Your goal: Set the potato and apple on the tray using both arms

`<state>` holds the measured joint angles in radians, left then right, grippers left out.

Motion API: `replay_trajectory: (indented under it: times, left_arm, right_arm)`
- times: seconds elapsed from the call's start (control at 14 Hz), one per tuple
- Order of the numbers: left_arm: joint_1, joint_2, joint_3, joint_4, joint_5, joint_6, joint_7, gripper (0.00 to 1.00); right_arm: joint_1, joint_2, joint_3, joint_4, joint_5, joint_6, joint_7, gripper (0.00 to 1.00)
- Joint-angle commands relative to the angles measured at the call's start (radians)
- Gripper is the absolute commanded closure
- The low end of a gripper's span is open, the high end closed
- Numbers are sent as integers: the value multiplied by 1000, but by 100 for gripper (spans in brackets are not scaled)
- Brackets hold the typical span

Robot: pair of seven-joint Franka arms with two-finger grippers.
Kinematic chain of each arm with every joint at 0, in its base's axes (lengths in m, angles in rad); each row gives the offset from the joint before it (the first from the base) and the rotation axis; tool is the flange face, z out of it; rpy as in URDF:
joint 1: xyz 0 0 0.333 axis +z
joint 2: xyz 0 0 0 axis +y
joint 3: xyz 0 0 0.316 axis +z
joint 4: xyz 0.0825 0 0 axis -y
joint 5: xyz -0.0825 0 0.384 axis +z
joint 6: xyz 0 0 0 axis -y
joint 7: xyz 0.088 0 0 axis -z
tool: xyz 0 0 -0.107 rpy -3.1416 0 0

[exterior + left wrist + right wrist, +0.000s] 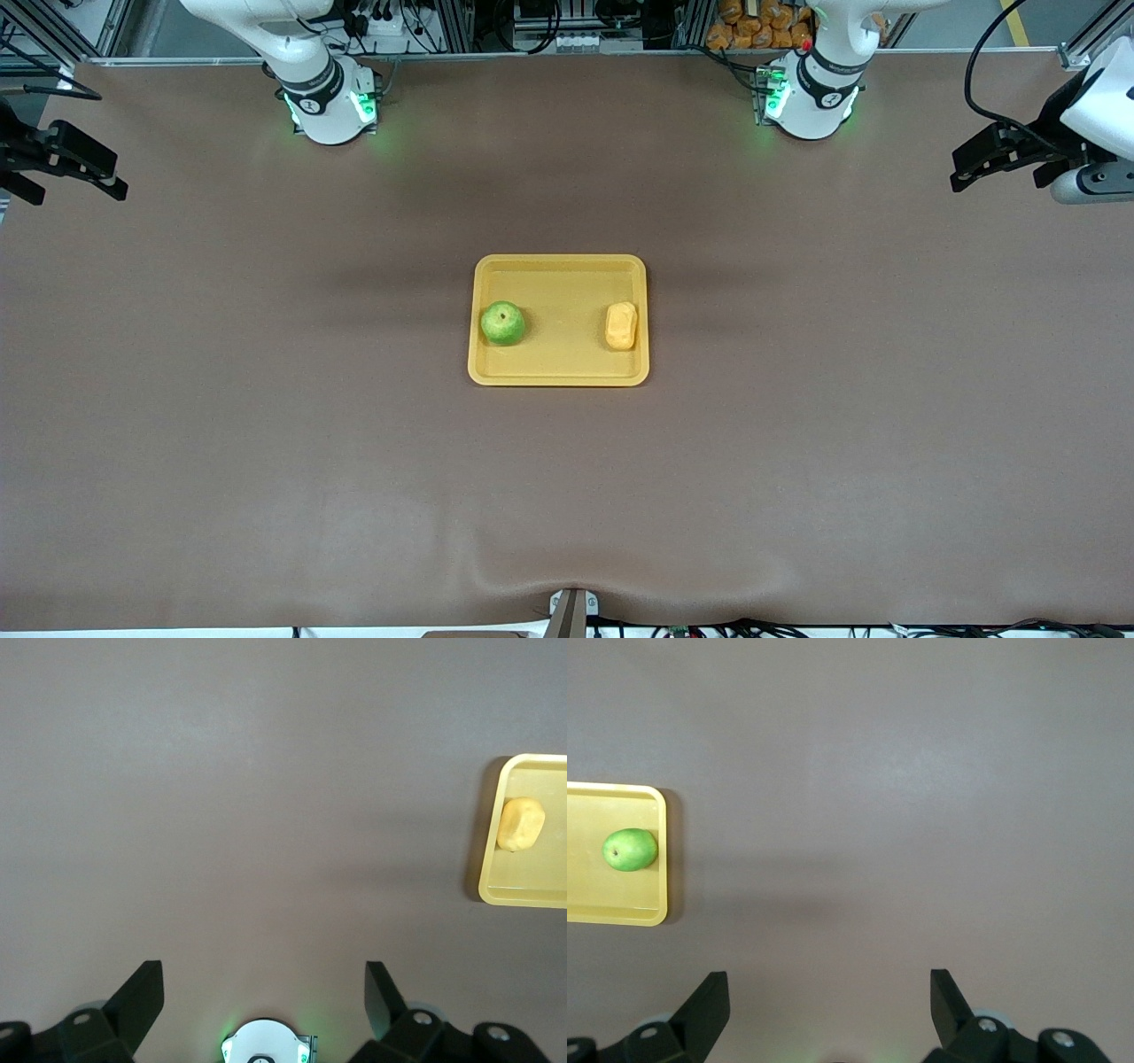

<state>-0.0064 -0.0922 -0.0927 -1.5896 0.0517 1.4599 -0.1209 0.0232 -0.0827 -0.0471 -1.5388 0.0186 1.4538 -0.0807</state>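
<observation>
No readable writing or labels anywhere. Tray (559, 266) mid-table holds apple (502, 323) at right arm's end, potato (621, 326) at left arm's end, well apart. Left gripper (974, 168) over table edge at left arm's end, fingers spread, empty. Right gripper (93, 173) over right arm's end, fingers spread, empty.

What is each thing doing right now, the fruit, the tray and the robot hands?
apple: sitting on the tray, toward the right arm's end, nothing touching it.
potato: lying on the tray, toward the left arm's end, untouched.
tray: flat on the table.
left gripper: open, empty, over bare table.
right gripper: open, empty, over bare table.
</observation>
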Motion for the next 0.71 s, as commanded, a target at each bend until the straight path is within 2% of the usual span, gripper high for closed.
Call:
replay_trajectory:
  times: [0.0, 0.64]
  left_arm:
    - [9, -12, -2, 8, -21, -19, 3, 0]
    - [11, -12, -4, 8, -29, -19, 18, 0]
  right_arm:
    - [-16, 12, 10, 26, -19, -7, -28, 0]
    - [-14, 12, 10, 25, -19, -12, -24, 0]
